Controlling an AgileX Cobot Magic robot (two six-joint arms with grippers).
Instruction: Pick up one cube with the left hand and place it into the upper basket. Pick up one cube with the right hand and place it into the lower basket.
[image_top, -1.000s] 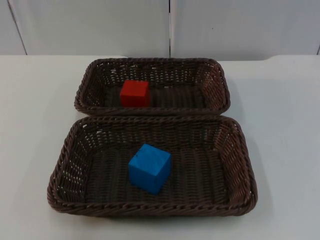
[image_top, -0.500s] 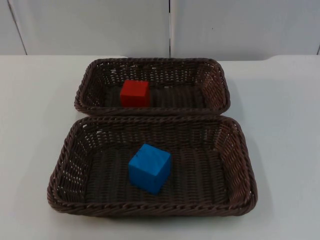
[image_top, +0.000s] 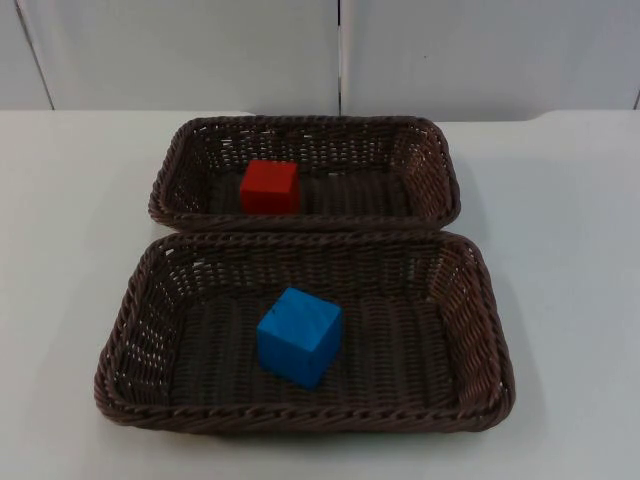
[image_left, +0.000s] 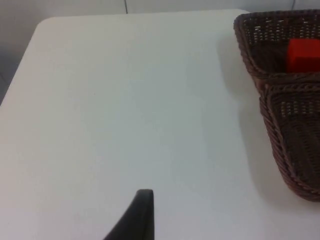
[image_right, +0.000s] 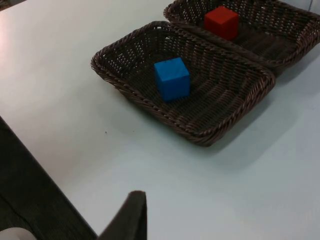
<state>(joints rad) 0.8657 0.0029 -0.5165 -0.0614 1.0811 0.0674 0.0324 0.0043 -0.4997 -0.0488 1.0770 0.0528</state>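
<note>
A red cube (image_top: 270, 187) rests in the upper brown wicker basket (image_top: 430, 160), toward its left side. A blue cube (image_top: 300, 336) lies slightly turned near the middle of the lower basket (image_top: 480, 330). My left gripper (image_left: 142, 215) waits over bare white table, well away from the baskets' left ends; from there I see the red cube (image_left: 302, 54) in the upper basket (image_left: 250, 40) and the lower basket (image_left: 280, 150). My right gripper (image_right: 132, 215) waits by the table's front edge, apart from the lower basket (image_right: 125, 90) with the blue cube (image_right: 172, 78). Beyond it stands the red cube (image_right: 221, 21).
The two baskets stand side by side, rims nearly touching, in the middle of the white table (image_top: 570, 200). The grey partition wall (image_top: 200, 50) closes the far side. The table's edge (image_right: 45, 170) drops to dark floor close to the right gripper.
</note>
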